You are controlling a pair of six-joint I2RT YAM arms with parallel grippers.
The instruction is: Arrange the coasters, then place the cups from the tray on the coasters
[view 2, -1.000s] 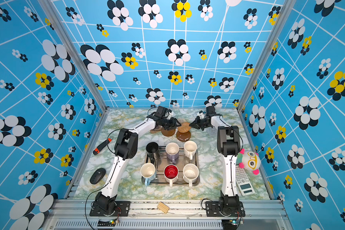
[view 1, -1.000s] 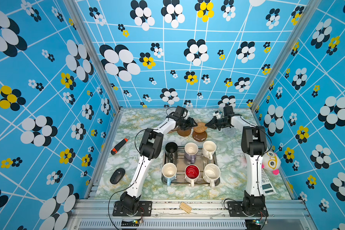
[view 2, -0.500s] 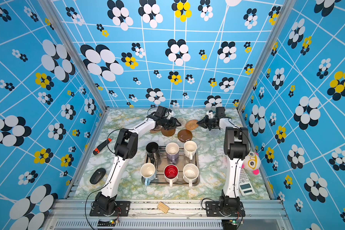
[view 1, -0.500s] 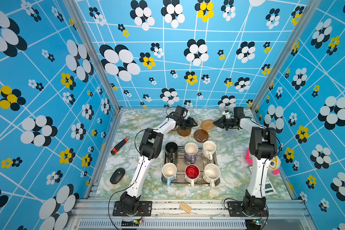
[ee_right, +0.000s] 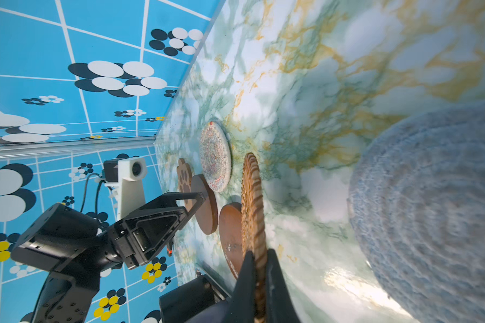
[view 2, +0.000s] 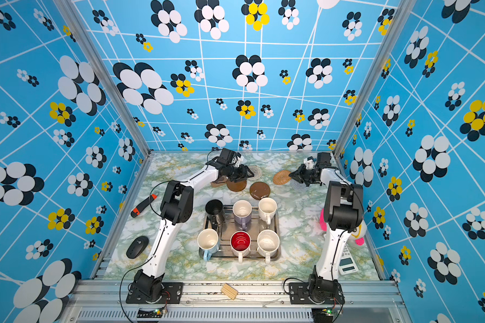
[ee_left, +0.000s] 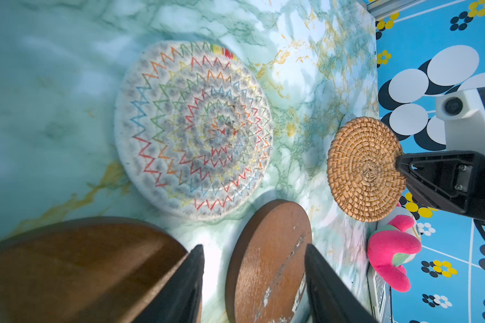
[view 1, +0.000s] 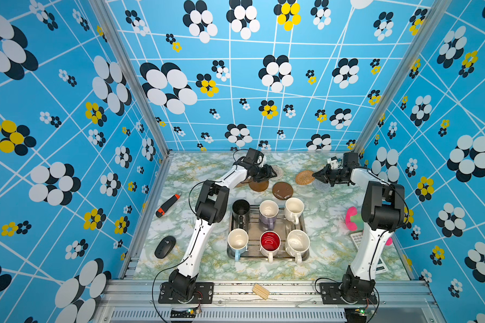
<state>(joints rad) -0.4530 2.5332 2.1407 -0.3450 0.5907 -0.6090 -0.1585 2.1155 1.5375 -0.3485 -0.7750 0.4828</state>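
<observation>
We find six mugs (view 1: 268, 212) upright in the steel tray (view 1: 252, 223), five coasters (view 1: 282, 190) lying flat beyond it, the rattan disc (view 1: 305, 177) raised.

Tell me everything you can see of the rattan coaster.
The rattan coaster is a round, flat, tan disc woven in tight rings around its centre. The right gripper is shut on its rim, one finger on each face. It is held roughly level near the table's far side, between the whitish zigzag-stitched coaster and the grey spiral coaster. Whether it touches the marble cannot be told.
</observation>
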